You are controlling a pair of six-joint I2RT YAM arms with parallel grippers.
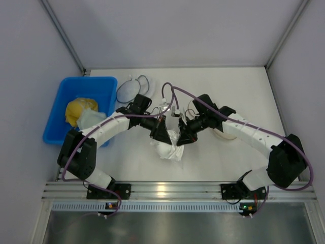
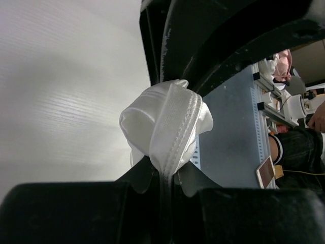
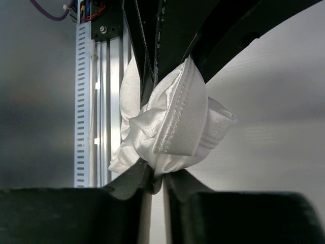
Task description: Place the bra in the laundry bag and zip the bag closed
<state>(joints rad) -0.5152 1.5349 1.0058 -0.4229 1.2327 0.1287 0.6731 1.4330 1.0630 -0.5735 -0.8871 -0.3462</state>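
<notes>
Left gripper point(image 2: 162, 172) and right gripper point(image 3: 157, 179) both clamp the bra point(image 1: 168, 151) mid-frame; upper-left blue bin point(image 1: 87, 81) holds, seemingly, yellow cloth point(image 1: 77, 110).

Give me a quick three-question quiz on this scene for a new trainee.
1. True or false: the left gripper and the right gripper both pinch the bra.
2. What colour is the bin beside the left arm? A red, B blue, C green.
3. Fill in: the cloth lying in the bin is ____.
Key: 1 true; 2 B; 3 yellow.
</notes>
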